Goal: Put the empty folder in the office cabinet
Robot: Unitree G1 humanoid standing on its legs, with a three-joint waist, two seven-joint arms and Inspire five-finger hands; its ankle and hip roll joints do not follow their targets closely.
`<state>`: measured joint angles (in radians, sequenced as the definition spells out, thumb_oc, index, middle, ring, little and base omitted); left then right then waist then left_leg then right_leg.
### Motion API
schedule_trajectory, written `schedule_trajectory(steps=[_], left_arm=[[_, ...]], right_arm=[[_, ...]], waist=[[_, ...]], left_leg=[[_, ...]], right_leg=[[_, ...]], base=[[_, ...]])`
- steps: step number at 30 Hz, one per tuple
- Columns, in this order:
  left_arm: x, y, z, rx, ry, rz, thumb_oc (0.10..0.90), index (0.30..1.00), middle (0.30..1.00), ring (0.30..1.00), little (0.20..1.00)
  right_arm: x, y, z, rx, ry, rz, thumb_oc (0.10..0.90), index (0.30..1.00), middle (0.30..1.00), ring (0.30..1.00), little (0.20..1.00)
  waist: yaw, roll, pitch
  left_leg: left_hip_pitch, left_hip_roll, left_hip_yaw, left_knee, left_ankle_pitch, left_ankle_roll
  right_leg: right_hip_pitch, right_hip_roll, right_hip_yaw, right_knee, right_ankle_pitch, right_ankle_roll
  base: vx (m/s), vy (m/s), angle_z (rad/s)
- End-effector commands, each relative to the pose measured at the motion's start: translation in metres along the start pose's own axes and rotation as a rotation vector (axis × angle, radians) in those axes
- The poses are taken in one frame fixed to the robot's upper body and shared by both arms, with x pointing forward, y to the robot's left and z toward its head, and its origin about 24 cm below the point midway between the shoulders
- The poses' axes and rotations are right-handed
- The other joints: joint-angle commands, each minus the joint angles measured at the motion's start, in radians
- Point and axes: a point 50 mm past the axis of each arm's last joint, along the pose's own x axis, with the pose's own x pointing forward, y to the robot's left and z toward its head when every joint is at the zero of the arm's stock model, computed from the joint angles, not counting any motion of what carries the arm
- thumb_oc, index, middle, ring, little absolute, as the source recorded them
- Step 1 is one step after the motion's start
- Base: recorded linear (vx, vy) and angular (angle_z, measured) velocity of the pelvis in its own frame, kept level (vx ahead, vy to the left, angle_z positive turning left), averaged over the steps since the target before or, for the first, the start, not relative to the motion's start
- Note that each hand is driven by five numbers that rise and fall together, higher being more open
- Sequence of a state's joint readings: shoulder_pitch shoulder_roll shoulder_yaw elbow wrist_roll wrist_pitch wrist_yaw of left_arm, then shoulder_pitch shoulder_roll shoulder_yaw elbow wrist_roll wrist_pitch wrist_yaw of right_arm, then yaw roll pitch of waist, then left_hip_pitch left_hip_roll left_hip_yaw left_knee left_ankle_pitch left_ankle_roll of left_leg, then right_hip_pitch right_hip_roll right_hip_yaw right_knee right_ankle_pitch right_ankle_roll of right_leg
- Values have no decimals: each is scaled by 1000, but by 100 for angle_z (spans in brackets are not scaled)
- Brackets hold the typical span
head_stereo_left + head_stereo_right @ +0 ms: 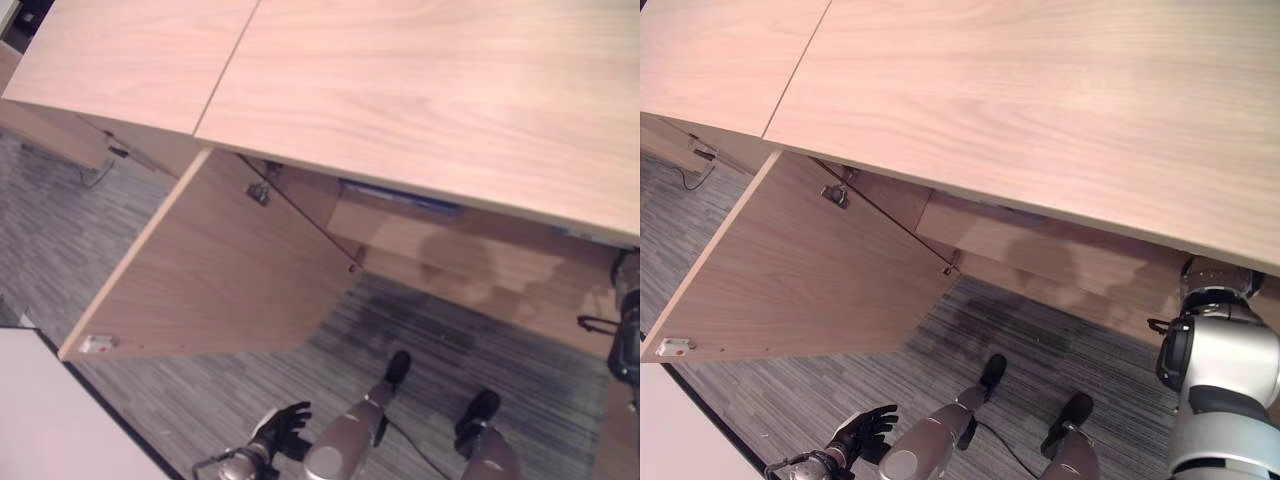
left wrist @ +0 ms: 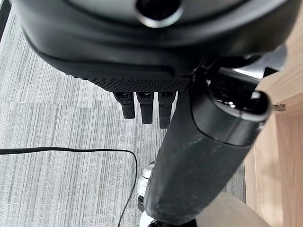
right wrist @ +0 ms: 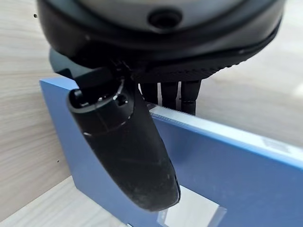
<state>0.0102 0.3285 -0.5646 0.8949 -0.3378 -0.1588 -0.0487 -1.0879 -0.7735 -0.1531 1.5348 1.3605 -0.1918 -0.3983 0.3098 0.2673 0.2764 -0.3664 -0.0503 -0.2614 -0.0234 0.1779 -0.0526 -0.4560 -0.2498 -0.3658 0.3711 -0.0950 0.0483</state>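
A blue folder (image 3: 227, 161) stands upright inside the wooden office cabinet (image 1: 420, 90). My right hand (image 3: 128, 146) is open around it, the thumb across its front face and the fingers behind its top edge. From above, a thin strip of the blue folder (image 1: 400, 195) shows just under the cabinet's top, in the open compartment. The cabinet door (image 1: 220, 270) is swung wide open towards me. My left hand (image 1: 285, 425) hangs low beside me over the carpet, with its fingers (image 2: 147, 106) relaxed and holding nothing.
The open door juts out over the grey carpet (image 1: 420, 340) on my left side. A white panel (image 1: 50, 420) with a dark edge lies at the lower left. A closed neighbouring cabinet section (image 1: 130, 60) continues to the left.
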Motion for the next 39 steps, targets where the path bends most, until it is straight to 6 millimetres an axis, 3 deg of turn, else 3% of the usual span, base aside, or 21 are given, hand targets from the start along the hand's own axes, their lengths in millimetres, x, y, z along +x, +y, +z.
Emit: schedule_trajectory(steps=[1, 10, 14, 22, 29, 36, 37, 38, 39], left_arm=[[5, 6, 16, 22, -57, 6, 800, 900, 900, 900, 900], [7, 2, 16, -2, -41, 5, 800, 900, 900, 900, 900], [8, 2, 13, -18, -23, 14, 800, 900, 900, 900, 900], [7, -1, -5, -69, 59, 60, 800, 900, 900, 900, 900], [5, -4, -15, -82, 96, 80, 800, 900, 900, 900, 900], [4, -1, -18, -111, 111, 112, 800, 900, 900, 900, 900], [5, 0, -18, -115, 111, 119, 800, 900, 900, 900, 900], [5, 0, -19, -120, 114, 124, 800, 900, 900, 900, 900], [5, 0, -19, -121, 119, 127, 800, 900, 900, 900, 900]], right_arm=[[5, -11, 3, -10, -32, 11, 800, 900, 900, 900, 900], [5, -50, -52, -55, 80, -63, 800, 900, 900, 900, 900], [3, -59, -66, -69, 108, -80, 800, 900, 900, 900, 900], [-6, -83, -102, -125, 174, -109, 800, 900, 900, 900, 900], [-12, -100, -122, -197, 216, -118, 800, 900, 900, 900, 900], [-19, -102, -137, -285, 243, -47, 800, 900, 900, 900, 900], [-20, -102, -139, -302, 246, -30, 693, 740, 740, 740, 740], [-20, -104, -141, -307, 252, -25, 400, 300, 300, 300, 300], [-21, -103, -141, -296, 255, -19, 400, 300, 300, 300, 300]], waist=[[17, -5, 13], [0, -44, -12], [-7, -56, -24], [-32, -101, -72], [-50, -124, -98], [-70, -137, -105], [-76, -140, -106], [-80, -142, -107], [-85, -144, -109]], left_leg=[[33, 3, -9, -48, -61, -41], [74, 14, -2, -46, -71, -41], [93, 16, -1, -47, -75, -43], [163, 32, 15, -49, -97, -47], [195, 44, 38, -52, -104, -43], [212, 52, 49, -54, -111, -41], [214, 53, 51, -54, -113, -41], [217, 54, 55, -54, -115, -41], [220, 55, 56, -55, -117, -41]], right_leg=[[145, 5, 33, -35, -95, 67], [220, 18, 29, -90, -70, 71], [253, 24, 25, -121, -58, 73], [346, 45, 30, -215, -24, 76], [380, 60, 49, -277, 13, 79], [387, 66, 64, -281, 15, 76], [386, 66, 68, -282, 17, 77], [388, 66, 70, -283, 17, 76], [387, 68, 74, -285, 17, 76]], base=[[6, 11, -5], [3, -1, -4], [22, 12, -5], [53, 16, -6], [32, 14, -12], [21, 4, -12], [0, 0, 0], [22, -5, -3], [0, 0, 0]])
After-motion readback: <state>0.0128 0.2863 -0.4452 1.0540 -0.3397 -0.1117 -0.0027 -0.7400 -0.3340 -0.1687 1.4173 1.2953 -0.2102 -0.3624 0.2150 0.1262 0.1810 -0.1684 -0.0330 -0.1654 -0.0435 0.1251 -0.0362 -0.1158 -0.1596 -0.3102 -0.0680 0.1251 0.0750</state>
